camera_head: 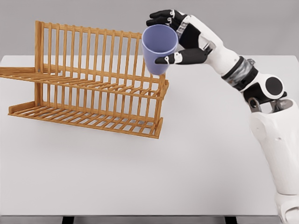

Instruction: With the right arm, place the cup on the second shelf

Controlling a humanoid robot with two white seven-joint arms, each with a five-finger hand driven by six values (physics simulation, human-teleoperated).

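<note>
A lavender-blue cup (159, 48) hangs in the air, tilted with its open mouth toward me, just above the right end of the wooden dish rack (88, 88). My right hand (172, 36) is shut on the cup, its dark fingers over the rim and the thumb under the side. The rack has two slatted shelves: an upper one (98, 85) and a lower one (84, 117). The cup's base sits close over the upper shelf's right corner. My left arm does not show.
The rack stands on a white table (201, 154), taking up its back left. The rack's tall slatted back rises behind the cup. My right arm reaches in from the right edge across the table's back right.
</note>
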